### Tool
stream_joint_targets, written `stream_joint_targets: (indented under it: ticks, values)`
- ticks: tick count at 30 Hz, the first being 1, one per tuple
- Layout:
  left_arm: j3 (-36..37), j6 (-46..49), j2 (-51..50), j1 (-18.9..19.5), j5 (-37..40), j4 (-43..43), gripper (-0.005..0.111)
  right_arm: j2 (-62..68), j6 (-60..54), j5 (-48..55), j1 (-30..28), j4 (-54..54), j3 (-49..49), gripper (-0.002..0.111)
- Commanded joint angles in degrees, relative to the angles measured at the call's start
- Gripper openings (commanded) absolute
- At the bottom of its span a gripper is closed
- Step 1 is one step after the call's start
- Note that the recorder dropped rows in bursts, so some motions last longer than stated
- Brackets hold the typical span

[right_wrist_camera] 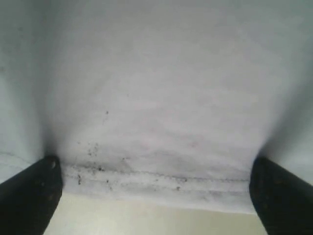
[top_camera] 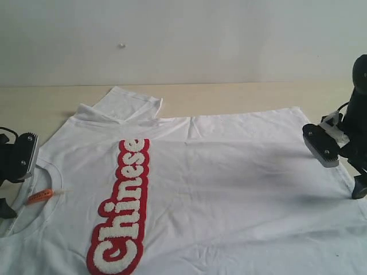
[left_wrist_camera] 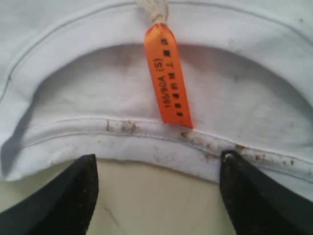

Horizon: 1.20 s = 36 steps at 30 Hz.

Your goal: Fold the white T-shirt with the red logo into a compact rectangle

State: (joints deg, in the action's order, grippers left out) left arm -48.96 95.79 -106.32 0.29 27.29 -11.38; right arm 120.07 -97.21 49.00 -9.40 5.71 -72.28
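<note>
The white T-shirt [top_camera: 229,172] lies flat on the table, front up, with its neck to the left and its hem to the right. The red logo [top_camera: 123,206] spells "Chinese" in a long strip across the chest. An orange neck tag [left_wrist_camera: 168,73] hangs inside the collar [left_wrist_camera: 146,142]. My left gripper [top_camera: 14,189] stands open at the collar, its fingertips [left_wrist_camera: 90,166] straddling the collar's rim. At the hem [right_wrist_camera: 156,183], my right gripper [top_camera: 341,169] is open too, one fingertip [right_wrist_camera: 49,171] at each side of the stitched edge. Neither gripper holds cloth.
The far sleeve [top_camera: 129,103] lies rumpled at the shirt's upper left. Bare wooden table [top_camera: 241,94] shows behind the shirt, with a pale wall beyond it. The shirt's near part runs out of the exterior view.
</note>
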Motion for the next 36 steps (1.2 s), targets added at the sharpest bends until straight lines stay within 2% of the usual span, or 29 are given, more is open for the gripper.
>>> stream_joint_targets:
  ticks: [1,10,25,27,29,33,34,36]
  values:
    - [1.42,1.06,-3.30,-0.33,-2.00,-0.02,0.069,2.65,5.74,-3.61,-0.24,-1.11,1.36,0.105]
    - [1.42,3.17,-3.30,-0.33,3.02,-0.02,0.069,2.65,7.39,-3.75,-0.24,-1.15,1.36,0.105]
    - [1.42,4.64,-7.65,-0.33,1.50,-0.18,0.068,2.65,7.39,-3.75,-0.24,-1.15,1.36,0.105]
    - [1.42,4.48,-8.75,-0.33,1.50,-0.18,0.059,2.65,7.39,-3.75,-0.24,-1.15,1.36,0.105]
    - [1.42,4.48,-8.99,-0.33,1.50,-0.18,0.045,2.65,7.39,-3.75,-0.24,-1.15,1.36,0.105]
    - [1.42,4.22,-9.87,-0.33,1.95,-0.18,0.041,2.65,7.39,-3.75,-0.24,-1.15,1.36,0.105]
    - [1.42,4.22,-9.87,-0.33,1.72,-0.18,0.041,2.65,7.39,-3.75,-0.24,-1.15,1.36,0.105]
    - [0.83,4.22,-8.73,-0.33,1.17,-0.82,0.053,2.65,7.40,-3.85,-0.24,-1.15,1.36,0.105]
